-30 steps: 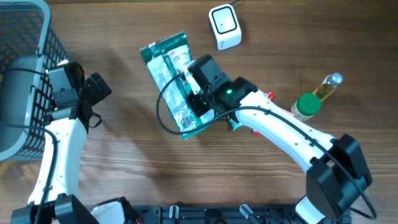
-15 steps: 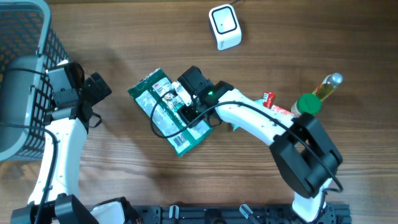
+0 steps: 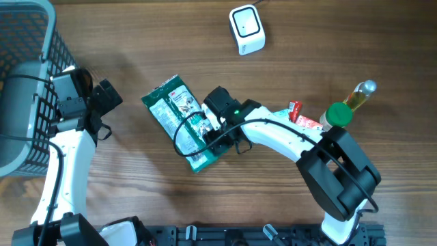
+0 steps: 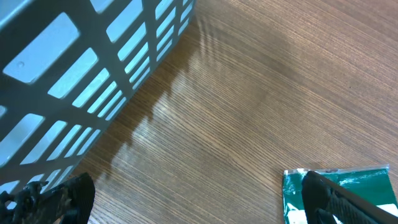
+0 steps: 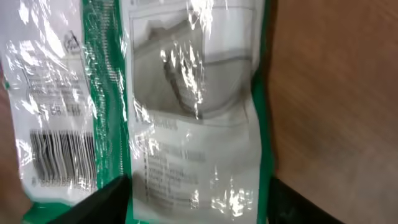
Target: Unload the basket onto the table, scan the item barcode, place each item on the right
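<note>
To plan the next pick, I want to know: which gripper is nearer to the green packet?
Right. The right gripper hangs directly over the green packet, jaws open; the left gripper is apart from it, near the basket.

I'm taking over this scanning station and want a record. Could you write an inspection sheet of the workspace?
surface: wooden table, bare grain, no spills seen.
job's things: green packet lying flat, barcode facing up; white scanner apart, near the far edge.
clutter: green-capped bottle, small yellow bottle, red-labelled item at right; grey basket at left.
grippers: left gripper open, empty; right gripper open, over the green packet.
cables: black cable loop on the right arm crosses the green packet.
surroundings: nothing seen.
</note>
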